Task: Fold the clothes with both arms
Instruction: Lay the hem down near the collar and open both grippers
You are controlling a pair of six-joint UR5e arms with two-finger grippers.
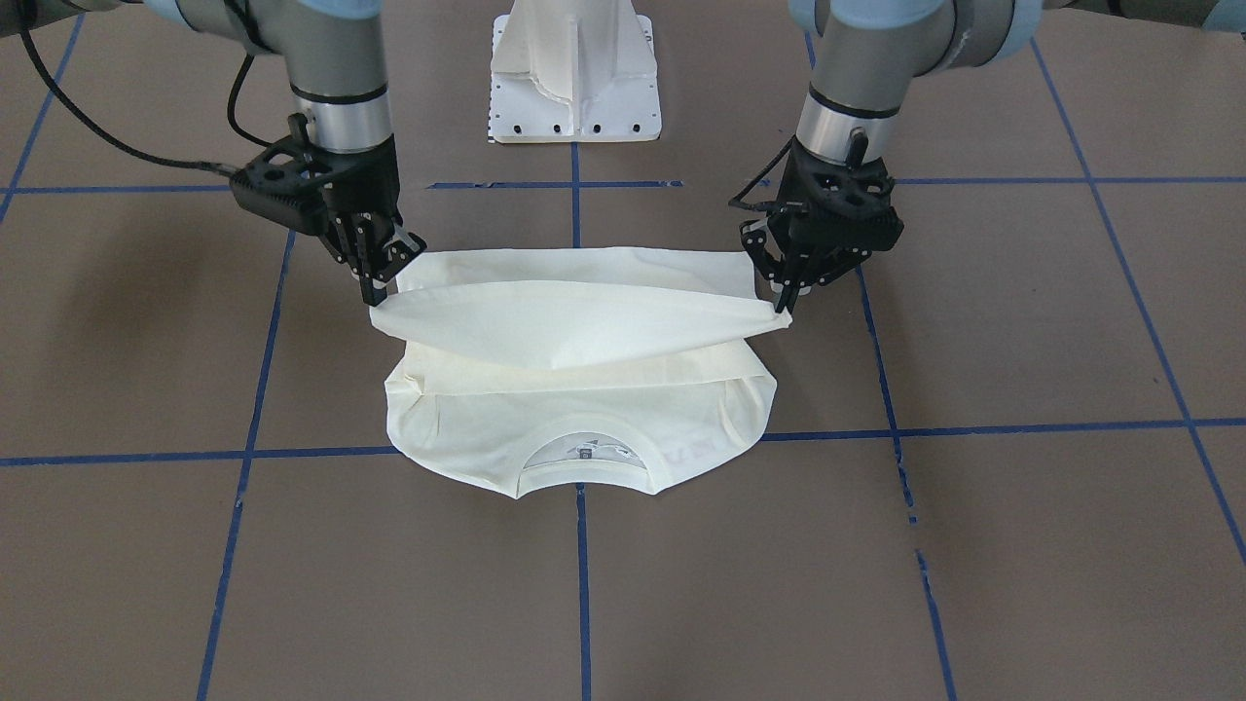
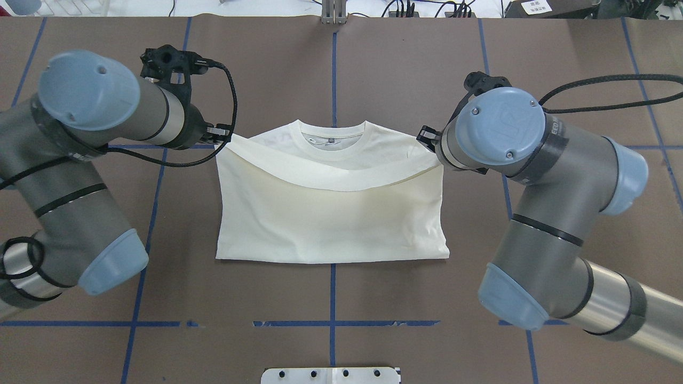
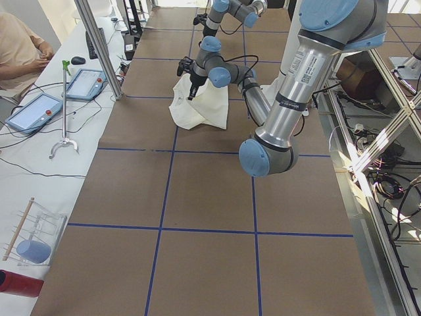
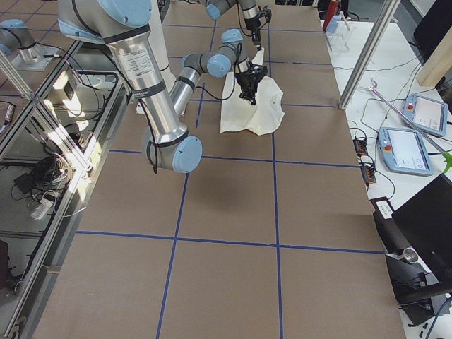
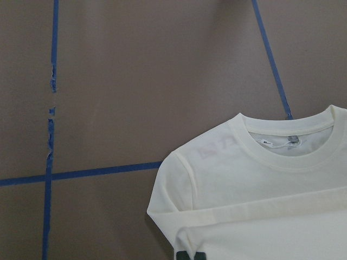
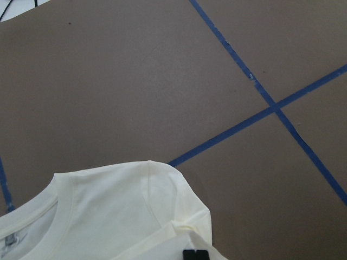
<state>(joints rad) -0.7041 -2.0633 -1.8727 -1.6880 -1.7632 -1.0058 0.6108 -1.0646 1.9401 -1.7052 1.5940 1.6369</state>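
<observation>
The cream shirt (image 2: 331, 224) lies plain side up on the brown table, its collar (image 1: 584, 458) at the edge far from the robot. Its near part is raised as a sagging fold (image 1: 574, 316) stretched between both grippers above the shoulders. My left gripper (image 1: 784, 304) is shut on one corner of that fold, my right gripper (image 1: 376, 292) on the other. In the overhead view the left gripper (image 2: 223, 136) and right gripper (image 2: 431, 140) flank the collar. Both wrist views look down on the collar (image 5: 287, 142) and a shoulder (image 6: 157, 189).
The white pedestal base (image 1: 576, 78) stands behind the shirt on the robot's side. Blue tape lines (image 1: 584, 574) grid the brown table. There is a side bench with tablets (image 3: 33, 112). Metal frames (image 4: 42, 106) border the robot's side.
</observation>
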